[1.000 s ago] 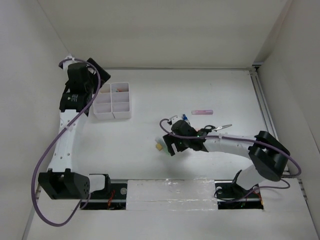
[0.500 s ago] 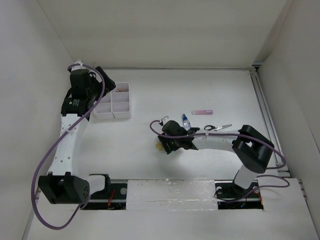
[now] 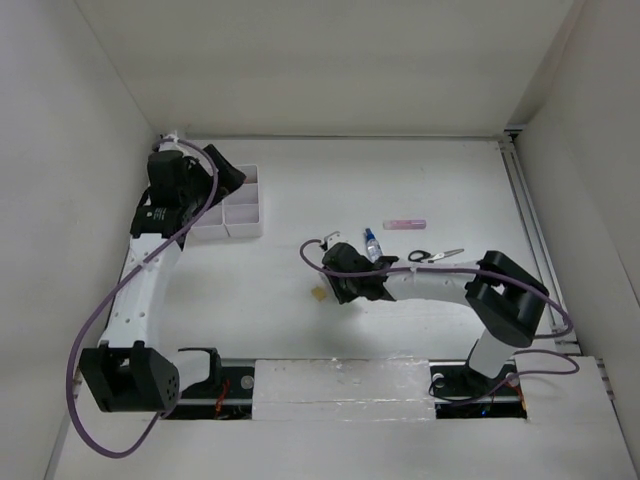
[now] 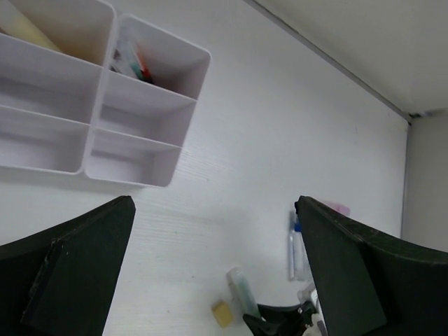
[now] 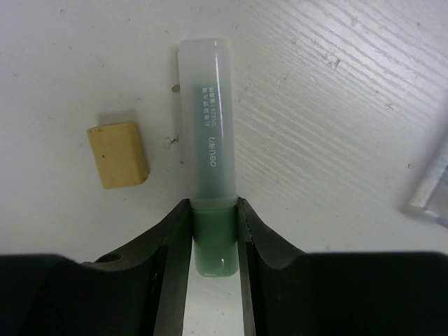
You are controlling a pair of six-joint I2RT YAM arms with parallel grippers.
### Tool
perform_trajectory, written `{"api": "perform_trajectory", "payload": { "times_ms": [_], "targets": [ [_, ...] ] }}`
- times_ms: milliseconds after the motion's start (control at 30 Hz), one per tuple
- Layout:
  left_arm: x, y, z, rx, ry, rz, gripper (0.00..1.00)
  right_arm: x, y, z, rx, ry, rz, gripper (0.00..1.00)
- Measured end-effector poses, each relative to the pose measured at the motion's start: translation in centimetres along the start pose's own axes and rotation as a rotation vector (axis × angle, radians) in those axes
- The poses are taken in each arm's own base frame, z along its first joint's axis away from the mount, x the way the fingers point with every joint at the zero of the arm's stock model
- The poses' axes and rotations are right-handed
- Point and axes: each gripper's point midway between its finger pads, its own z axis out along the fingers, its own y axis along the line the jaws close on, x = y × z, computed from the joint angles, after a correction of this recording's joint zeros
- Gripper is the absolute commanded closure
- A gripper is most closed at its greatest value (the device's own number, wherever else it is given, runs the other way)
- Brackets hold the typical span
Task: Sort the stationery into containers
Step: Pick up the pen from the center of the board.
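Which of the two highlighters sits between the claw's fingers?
The green highlighter, pinched at its end by the right gripper beside the tan eraser; the pink highlighter lies alone farther back.

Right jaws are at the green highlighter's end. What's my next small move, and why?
Probably lift straight up a little. The right gripper has its jaws against both sides of the green highlighter, which lies flat on the table, with the tan eraser close beside it.

Left gripper (image 3: pixel 222 178): swung over organiser tray's (image 3: pixel 243 229) left compartments, now hiding them. Right gripper (image 5: pixel 213 210), pinching green highlighter (image 5: pixel 208 140): edged toward tray, beside tan eraser (image 3: pixel 318 293). Right elbow: folded in tray-ward, exposing blue-capped bottle (image 3: pixel 371 245).
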Motion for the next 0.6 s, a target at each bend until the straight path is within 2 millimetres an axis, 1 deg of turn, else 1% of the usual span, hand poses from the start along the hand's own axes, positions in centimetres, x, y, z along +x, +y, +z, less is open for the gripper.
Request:
{"api": "perform_trajectory", "payload": {
  "times_ms": [67, 100, 167, 233, 267, 333, 400, 467, 533, 600],
  "targets": [
    [2.0, -0.2, 0.7, 0.060, 0.055, -0.015, 0.00, -0.2, -0.2, -0.6, 0.010, -0.006, 0.007, 1.00],
    [3.3, -0.3, 1.2, 0.094, 0.086, -0.027, 0.00, -0.6, -0.2, -1.0, 0.009, -0.020, 0.012, 1.00],
    [6.2, -0.3, 1.9, 0.165, 0.170, -0.063, 0.00, -2.0, 0.0, -2.3, -0.004, -0.068, 0.032, 1.00],
    [8.8, -0.2, 2.5, 0.223, 0.240, -0.097, 0.00, -4.2, 0.4, -3.7, -0.023, -0.126, 0.055, 1.00],
    [10.0, -0.2, 2.6, 0.245, 0.275, -0.115, 0.00, -5.7, 0.8, -4.4, -0.034, -0.165, 0.067, 1.00],
    [11.4, -0.3, 2.6, 0.285, 0.321, -0.141, 0.00, -9.0, 1.6, -5.9, -0.058, -0.241, 0.092, 1.00],
    [11.7, -1.0, 2.3, 0.329, 0.338, -0.158, 0.00, -12.2, 2.5, -7.2, -0.080, -0.318, 0.116, 1.00],
    [11.1, -2.1, 2.1, 0.387, 0.328, -0.157, 0.00, -14.8, 3.1, -8.4, -0.097, -0.384, 0.137, 1.00],
    [10.7, -2.9, 1.8, 0.436, 0.321, -0.156, 0.00, -16.7, 3.7, -9.1, -0.115, -0.430, 0.156, 1.00],
    [10.7, -3.4, 1.6, 0.471, 0.321, -0.159, 0.05, -18.4, 4.4, -9.3, -0.133, -0.459, 0.170, 1.00]
  ]
}}
